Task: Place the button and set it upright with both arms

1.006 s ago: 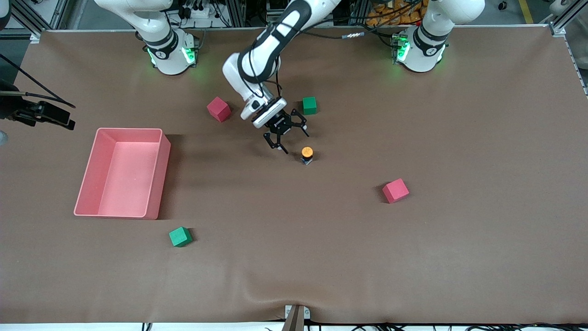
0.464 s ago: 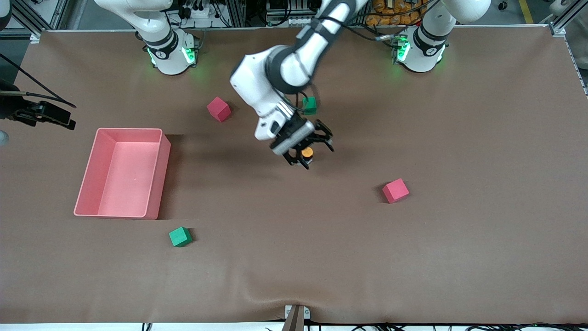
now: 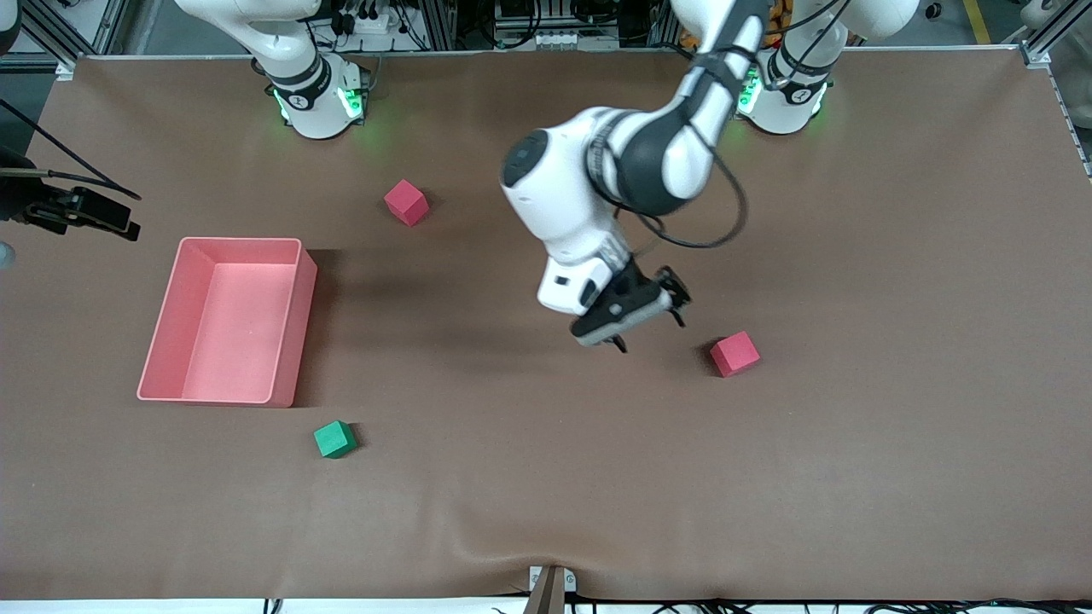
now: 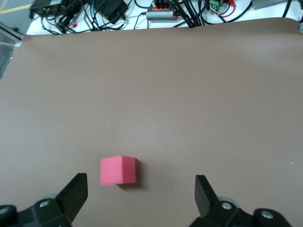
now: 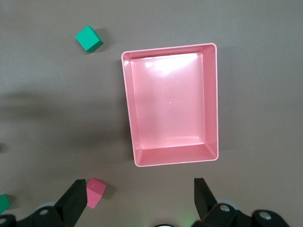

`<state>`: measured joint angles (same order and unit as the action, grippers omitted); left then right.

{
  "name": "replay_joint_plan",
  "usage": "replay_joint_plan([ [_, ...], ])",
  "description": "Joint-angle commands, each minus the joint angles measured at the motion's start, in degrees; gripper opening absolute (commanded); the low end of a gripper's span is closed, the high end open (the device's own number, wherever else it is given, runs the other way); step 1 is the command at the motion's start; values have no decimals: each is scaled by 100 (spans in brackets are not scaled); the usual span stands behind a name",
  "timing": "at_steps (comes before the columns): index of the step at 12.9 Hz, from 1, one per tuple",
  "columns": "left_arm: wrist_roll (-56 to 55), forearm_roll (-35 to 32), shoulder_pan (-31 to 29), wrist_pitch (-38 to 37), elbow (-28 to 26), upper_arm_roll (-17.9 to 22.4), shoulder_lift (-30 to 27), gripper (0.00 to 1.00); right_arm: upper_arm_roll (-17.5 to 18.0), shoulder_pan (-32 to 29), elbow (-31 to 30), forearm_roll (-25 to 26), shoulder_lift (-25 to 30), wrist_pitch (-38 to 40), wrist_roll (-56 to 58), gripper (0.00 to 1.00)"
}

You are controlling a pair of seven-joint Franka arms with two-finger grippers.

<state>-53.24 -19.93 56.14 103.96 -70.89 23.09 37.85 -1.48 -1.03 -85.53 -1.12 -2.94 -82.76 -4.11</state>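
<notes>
Quick status from my end. I can't see the button in any view rn. My guess is it's under the left arm's wrist housing, mid-frame in the front view, but that's only a guess.

Left hand (image 3: 636, 311) hangs over bare bench (image 3: 546, 477) just below the centre of the front view. Its fingers are spread w/ nothing between them, and the left wrist view confirms that. That cam is looking at a red cube (image 4: 118, 170) and open brown bench, no orange cap anywhere. So the relation that matters – which way the button lies from the hand – I honestly can't call. The cube (image 3: 734, 354) is near the hand, toward the left arm's end.

Right hand (image 5: 139, 185) is also spread and empty, waiting high over the pink bin (image 5: 128, 104).

Room-wise it's fine: lots of free bench in the lower half of the frame, and the bench edges are well away. The cube is close enough to clip, and the hidden button may be too. I'd want the button back in sight before committing either arm – the left looks closer to mid-bench.
</notes>
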Motion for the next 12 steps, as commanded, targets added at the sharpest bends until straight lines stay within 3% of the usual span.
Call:
replay_joint_plan([
  [1, 1058, 567, -715, 291, -118, -138, -312, 100, 43, -46, 72, -38, 179, 277, -63, 100],
  [3, 1831, 902, -1269, 380, -118, -383, -488, 100, 16, -81, 72, -29, 224, 278, -63, 100],
  [5, 2202, 1096, -2111, 389, -118, -1031, -629, 100, 16, -169, 72, -29, 224, 278, -63, 100],
  [9, 2352, 1132, -4623, 485, -118, -3595, -700, 100, -10, -187, 72, -29, 241, 357, -55, 100],
  [10, 2371, 1132, -4916, 485, -118, -3888, -700, 100, -1, -187, 72, -29, 232, 357, -55, 100],
  [12, 2371, 1167, -4946, 450, -135, -3891, -813, 100, 16, -178, 72, -29, 232, 357, -55, 100],
])
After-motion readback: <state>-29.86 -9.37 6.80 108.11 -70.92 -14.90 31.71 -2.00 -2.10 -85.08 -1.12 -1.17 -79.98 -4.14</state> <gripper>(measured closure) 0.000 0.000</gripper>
